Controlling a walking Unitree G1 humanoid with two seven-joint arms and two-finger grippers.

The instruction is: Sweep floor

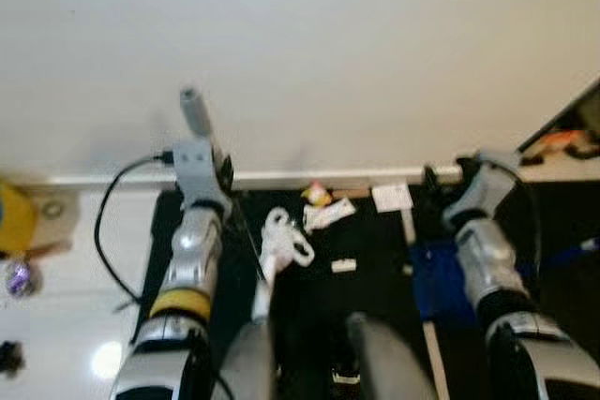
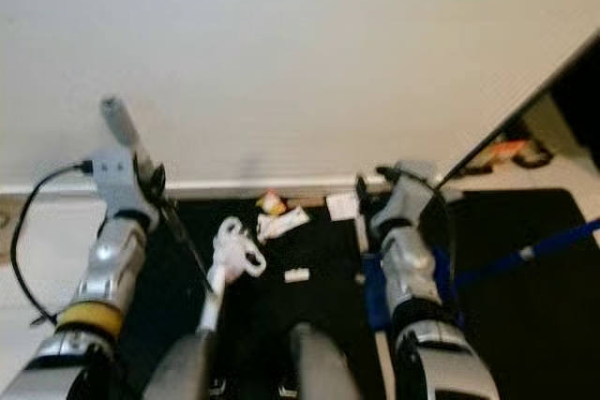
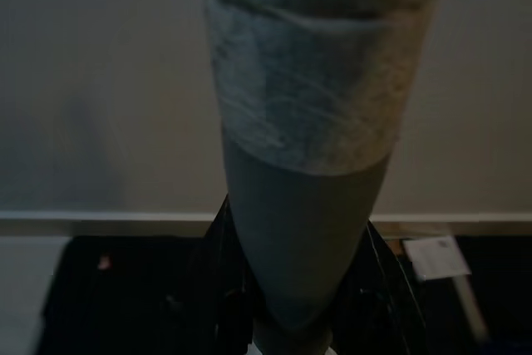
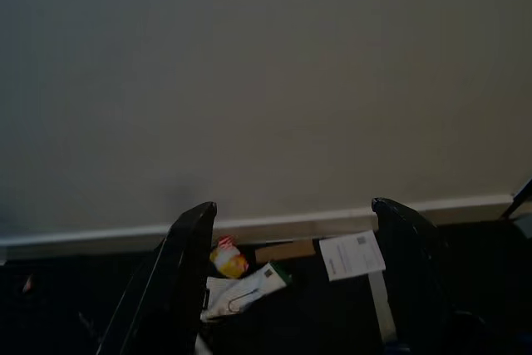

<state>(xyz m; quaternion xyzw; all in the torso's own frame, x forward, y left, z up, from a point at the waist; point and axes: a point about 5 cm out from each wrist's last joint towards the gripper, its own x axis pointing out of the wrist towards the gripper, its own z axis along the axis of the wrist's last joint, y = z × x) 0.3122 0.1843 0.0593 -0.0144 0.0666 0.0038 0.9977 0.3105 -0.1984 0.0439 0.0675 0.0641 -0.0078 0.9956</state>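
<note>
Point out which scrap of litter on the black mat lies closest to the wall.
The small yellow and red scrap, right against the baseboard. The white paper slip sits nearly as close; the white wrapper lies further out.

A wall (image 1: pixel 300 44) blocks ahead; litter (image 1: pixel 328 213) dots the dark mat (image 1: pixel 375 278).

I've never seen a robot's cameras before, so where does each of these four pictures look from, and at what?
Left eye: head, looking down at black mat with litter; both silver arms show.
Right eye: same, shifted sideways.
Left wrist: along grey broom handle toward the cream wall.
Right wrist: between two open black fingers toward that wall.
Shared: white paper slip and white baseboard.
</note>
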